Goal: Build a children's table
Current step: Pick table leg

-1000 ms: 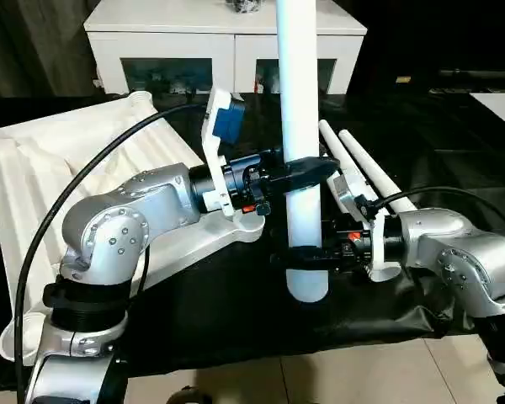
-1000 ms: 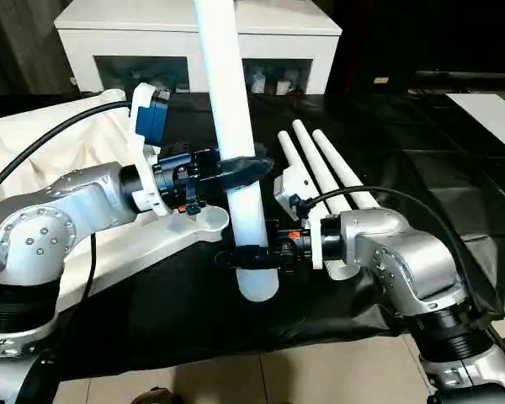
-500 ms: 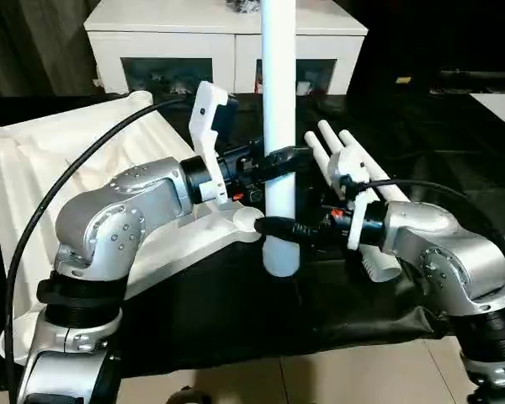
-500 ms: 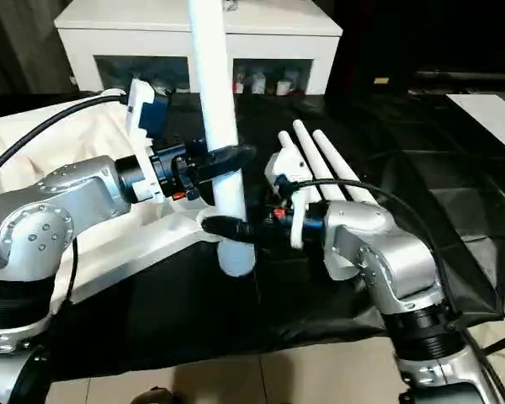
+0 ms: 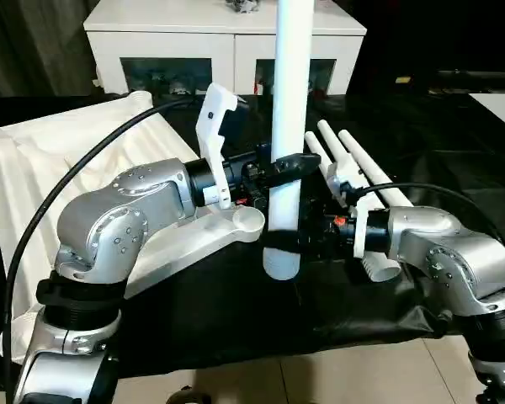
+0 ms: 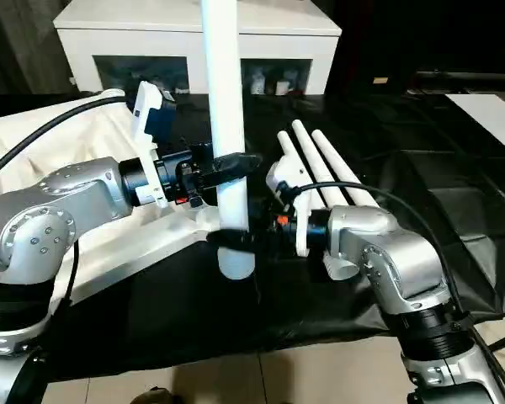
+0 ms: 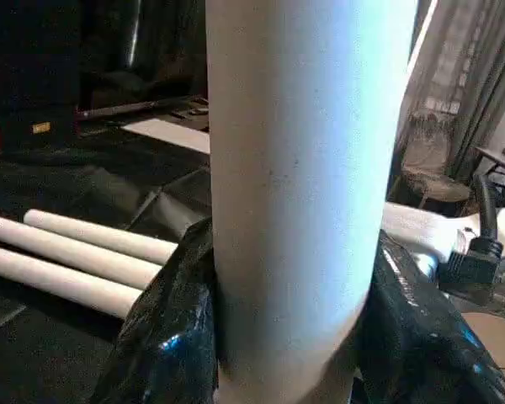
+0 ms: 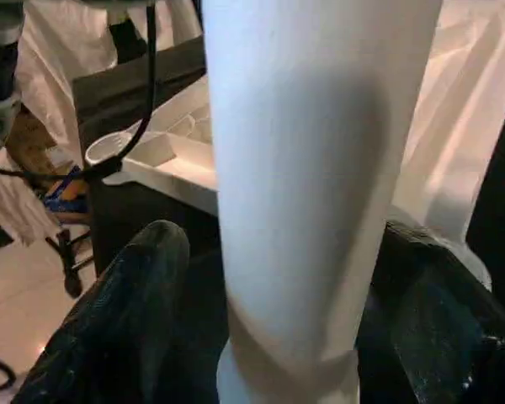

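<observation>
No readable text, label, brand, number or sign is found in any of the views.
</observation>
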Tool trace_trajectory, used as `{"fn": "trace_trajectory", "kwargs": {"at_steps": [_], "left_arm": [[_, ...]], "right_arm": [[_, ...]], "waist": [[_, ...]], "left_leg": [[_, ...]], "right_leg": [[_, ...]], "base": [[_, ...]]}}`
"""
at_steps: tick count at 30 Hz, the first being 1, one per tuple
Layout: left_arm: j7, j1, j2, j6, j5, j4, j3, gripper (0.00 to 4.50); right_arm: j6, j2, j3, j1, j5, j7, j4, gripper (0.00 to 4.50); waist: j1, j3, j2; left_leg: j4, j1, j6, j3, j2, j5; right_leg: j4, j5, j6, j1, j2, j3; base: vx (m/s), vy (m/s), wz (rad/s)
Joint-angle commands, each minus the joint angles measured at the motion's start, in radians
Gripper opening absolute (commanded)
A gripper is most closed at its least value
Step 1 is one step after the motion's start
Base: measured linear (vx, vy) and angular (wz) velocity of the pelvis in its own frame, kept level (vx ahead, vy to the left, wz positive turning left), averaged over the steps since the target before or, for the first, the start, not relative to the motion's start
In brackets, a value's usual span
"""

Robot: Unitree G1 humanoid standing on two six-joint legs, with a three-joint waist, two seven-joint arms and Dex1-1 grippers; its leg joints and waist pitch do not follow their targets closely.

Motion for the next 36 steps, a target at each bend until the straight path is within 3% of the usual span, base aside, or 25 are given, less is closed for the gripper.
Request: {"fn": "trace_trajectory", "kwargs": {"at_steps": [1,4,15,29,32,34,36], "left_arm": [[-0.016,-0.01,0.004,-0.006,-0.003,-0.034,-0.014,1.81],[-0.018,-0.008,0.004,-0.003,-0.004,-0.041,-0.014,1.81],[-0.041,0.006,0.017,0.006,-0.006,-0.06,-0.029,1.81],[-0.034,0.005,0.022,-0.003,-0.001,-0.054,-0.007,1.81],[-0.032,0.007,0.024,-0.005,0.0,-0.051,-0.001,1.81],[-0.025,0.01,0.023,-0.009,0.002,-0.048,0.006,1.81],[-0.026,0.011,0.024,-0.012,0.004,-0.048,0.006,1.81]], "right_arm": [[0.011,-0.013,0.005,-0.015,0.014,0.012,-0.002,3.22],[0.012,-0.014,0.013,-0.018,0.008,0.021,0.002,3.12],[0.012,-0.012,0.022,-0.025,0.002,0.035,0.007,2.02],[-0.002,0.009,0.024,-0.007,-0.006,0.016,-0.002,1.86],[-0.008,0.019,0.015,-0.002,-0.007,0.0,0.0,1.86],[-0.012,0.026,0.01,0.007,-0.006,-0.009,0.0,1.86],[-0.029,0.033,0.013,0.011,-0.02,-0.024,0.001,1.86]], "waist": [[0.002,-0.069,-0.011],[0.002,-0.069,-0.011],[0.002,-0.069,-0.012],[0.002,-0.069,-0.011],[0.003,-0.069,-0.012],[0.005,-0.068,-0.02],[0.007,-0.068,-0.019]], "left_leg": [[-0.073,0.033,-0.035,-0.023,0.048,-0.187],[-0.072,0.033,-0.034,-0.023,0.049,-0.179],[-0.072,0.033,-0.036,-0.023,0.049,-0.182],[-0.072,0.034,-0.036,-0.023,0.049,-0.178],[-0.073,0.034,-0.038,-0.024,0.048,-0.184],[-0.074,0.033,-0.036,-0.023,0.049,-0.184],[-0.074,0.034,-0.039,-0.024,0.05,-0.179]], "right_leg": [[-0.074,-0.214,-0.169,0.035,-0.059,0.036],[-0.072,-0.204,-0.173,0.035,-0.06,0.036],[-0.072,-0.208,-0.172,0.035,-0.059,0.036],[-0.071,-0.2,-0.175,0.035,-0.059,0.036],[-0.071,-0.206,-0.176,0.034,-0.06,0.036],[-0.071,-0.217,-0.172,0.034,-0.061,0.035],[-0.071,-0.216,-0.169,0.033,-0.061,0.035]], "base": [[0.0,0.0,0.0],[0.0,0.0,0.0],[0.0,0.0,0.0],[0.0,0.0,0.0],[0.0,0.0,0.0],[0.0,0.0,0.0],[0.0,0.0,0.0]]}}
